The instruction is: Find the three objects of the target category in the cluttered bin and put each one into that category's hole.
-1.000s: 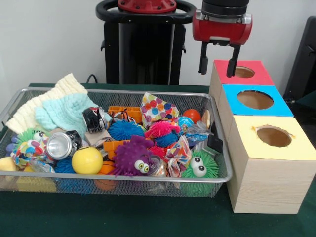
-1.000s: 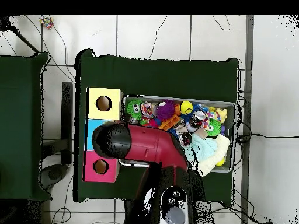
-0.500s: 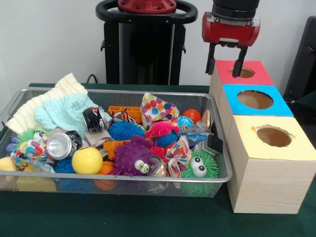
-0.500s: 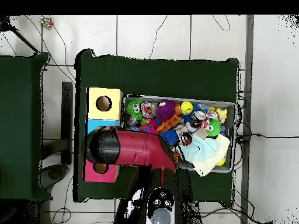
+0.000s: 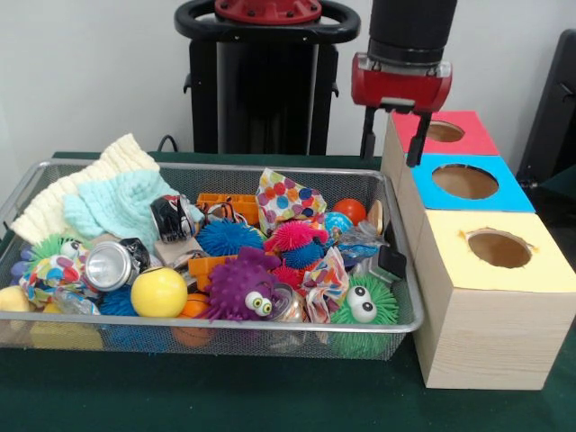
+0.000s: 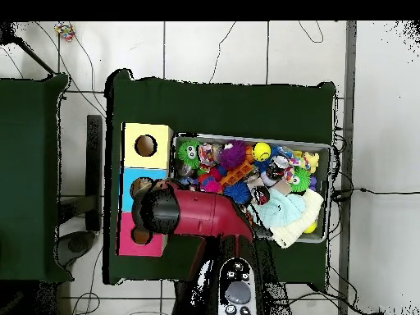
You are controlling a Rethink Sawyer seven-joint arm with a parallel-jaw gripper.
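At the bottom of the frame in the front view, the wire bin (image 5: pixel 54 321) is full of mixed things on the green surface (image 5: pixel 270 396). Nothing shows which category is the target, so I cannot say which 3 objects are meant. Near the front rim lie a green spiky ball with eyes (image 5: pixel 364 310), a purple spiky ball with eyes (image 5: pixel 241 286), a yellow ball (image 5: pixel 158 292) and a crushed can (image 5: pixel 110 265). The spiky balls look soft and light; I think a grip across the body holds better than on the spines. The yellow ball looks smooth and may slip. The can seems light, stiff and thin.

Farther back, at the upper right, the pincer (image 5: pixel 391 139) hangs empty with its fingers apart, beside the red box (image 5: pixel 468 135) and the blue box (image 5: pixel 423 171).
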